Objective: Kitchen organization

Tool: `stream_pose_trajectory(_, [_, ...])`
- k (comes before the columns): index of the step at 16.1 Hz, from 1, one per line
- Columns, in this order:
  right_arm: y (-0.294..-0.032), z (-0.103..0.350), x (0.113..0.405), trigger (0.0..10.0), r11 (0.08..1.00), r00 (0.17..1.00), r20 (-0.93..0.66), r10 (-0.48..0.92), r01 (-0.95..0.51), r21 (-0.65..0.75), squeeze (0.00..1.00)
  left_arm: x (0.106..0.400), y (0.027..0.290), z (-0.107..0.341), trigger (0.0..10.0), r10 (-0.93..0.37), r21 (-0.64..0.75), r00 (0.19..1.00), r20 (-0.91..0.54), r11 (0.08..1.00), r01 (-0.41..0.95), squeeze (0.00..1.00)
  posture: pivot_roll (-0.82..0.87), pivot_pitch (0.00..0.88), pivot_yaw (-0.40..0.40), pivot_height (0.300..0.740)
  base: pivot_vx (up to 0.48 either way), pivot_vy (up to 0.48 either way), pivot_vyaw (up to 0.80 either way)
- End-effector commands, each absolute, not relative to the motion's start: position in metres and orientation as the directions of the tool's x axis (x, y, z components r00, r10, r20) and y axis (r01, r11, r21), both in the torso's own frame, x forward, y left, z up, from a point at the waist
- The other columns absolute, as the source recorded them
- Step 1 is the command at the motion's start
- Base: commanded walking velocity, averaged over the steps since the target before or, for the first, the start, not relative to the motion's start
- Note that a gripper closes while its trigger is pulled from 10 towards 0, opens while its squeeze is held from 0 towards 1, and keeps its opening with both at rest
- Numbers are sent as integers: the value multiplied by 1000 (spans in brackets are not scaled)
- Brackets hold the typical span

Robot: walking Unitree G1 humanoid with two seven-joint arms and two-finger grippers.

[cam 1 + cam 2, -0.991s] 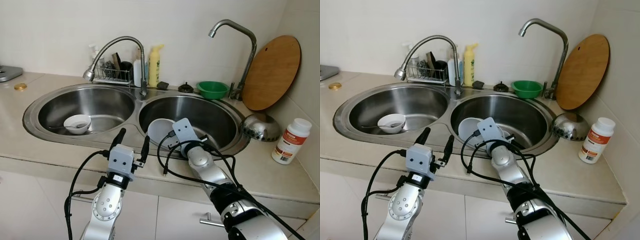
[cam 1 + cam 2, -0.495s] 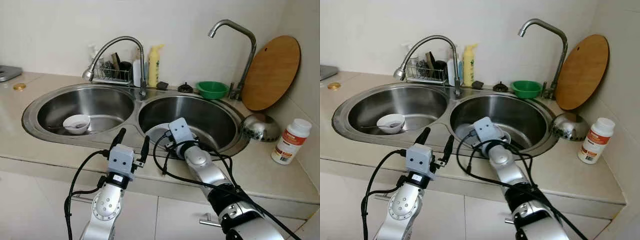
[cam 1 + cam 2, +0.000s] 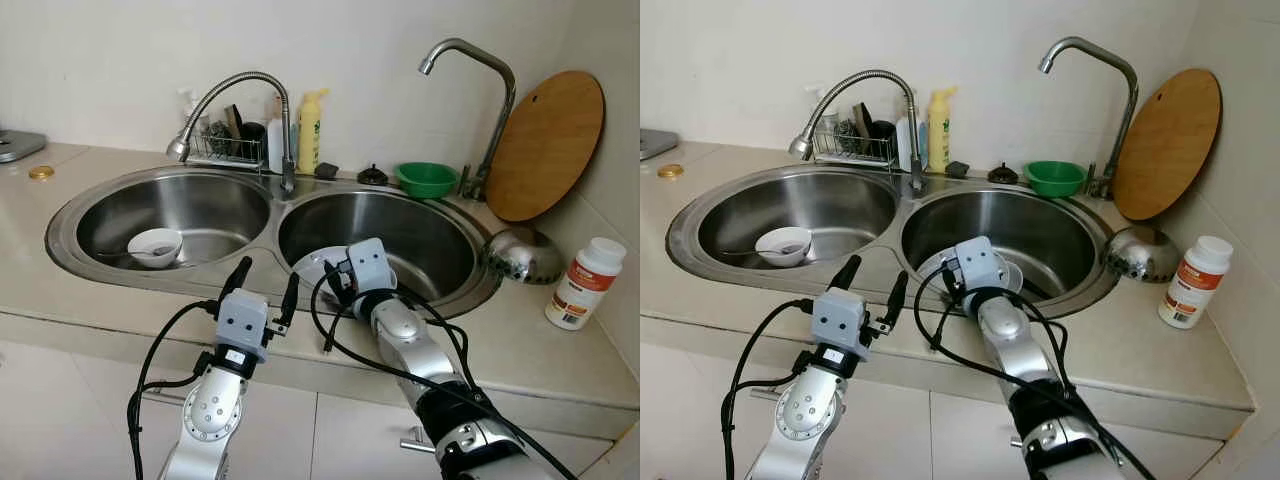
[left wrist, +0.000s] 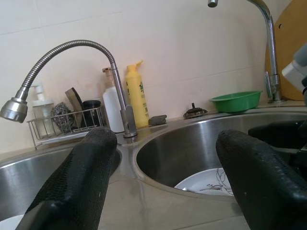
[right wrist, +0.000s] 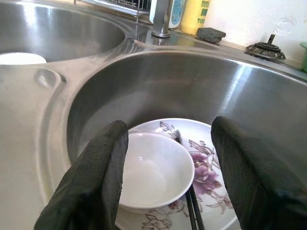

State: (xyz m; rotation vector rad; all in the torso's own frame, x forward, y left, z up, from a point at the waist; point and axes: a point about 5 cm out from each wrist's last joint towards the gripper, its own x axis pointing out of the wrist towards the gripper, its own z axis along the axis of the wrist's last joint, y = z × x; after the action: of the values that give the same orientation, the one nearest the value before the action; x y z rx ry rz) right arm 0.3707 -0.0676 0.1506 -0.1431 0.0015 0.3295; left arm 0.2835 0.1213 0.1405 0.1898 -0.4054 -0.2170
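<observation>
**Crockery in the right basin, right tool poised above it**

Steel first: the double sink (image 3: 262, 240) is set into the table (image 3: 60, 300), with a gooseneck tap (image 3: 232, 100) behind the divider and a taller tap (image 3: 478, 90) at the far right. A round wooden board (image 3: 548, 145) leans on the wall, a green bowl (image 3: 425, 178) sits on the sink's back ledge, and a white pill bottle (image 3: 584, 283) stands on the table to the right.

In the right basin lies a floral plate (image 5: 211, 167) with a small white bowl (image 5: 153, 170) resting on it and dark chopsticks (image 5: 192, 211) lying across it beside the bowl. Another small white bowl (image 3: 155, 246) sits in the left basin.

The right tool (image 5: 170, 191) hangs over the near rim of the right basin, its fingers spread wide and holding nothing; in the wrist view the bowl lies between them, apart from both. The left tool (image 3: 263, 283) hovers above the table's front edge, also spread wide and empty, well apart from the crockery.

Judgement on handling: the bowl looks like glazed ceramic, so stiff, brittle, fairly light, and slippery if wet. Its rim is the natural hold, one finger inside and one outside the wall, since a squeeze across the rounded body could slip. The plate beneath may shift, and the chopsticks could roll.
</observation>
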Motion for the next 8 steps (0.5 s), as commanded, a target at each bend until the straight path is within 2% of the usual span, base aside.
stream_pose_trajectory(1, [-70,153,369,10000,945,948,10,317,-315,-86,1000,285,118,139,10000,-260,229,897,358,955,186,0,80,0,-43,740,0,0,0])
stream_pose_trajectory(4, [-77,166,370,10000,975,970,102,219,-220,0,1000,284,118,141,10000,-258,220,893,368,958,186,0,82,0,-44,740,0,0,0])
stream_pose_trajectory(5, [-78,172,370,10000,978,970,141,200,-206,31,0,284,118,141,10000,-258,216,892,370,958,187,0,82,0,-44,740,0,0,0])
stream_pose_trajectory(7, [-85,195,367,10000,977,949,290,126,-170,130,0,285,117,143,10000,-269,208,888,374,957,203,0,80,0,-47,740,0,360,0])
stream_pose_trajectory(8, [-86,197,367,10000,977,943,312,115,-164,136,0,285,117,143,10000,-270,208,887,374,957,204,0,80,0,-47,740,0,480,0])
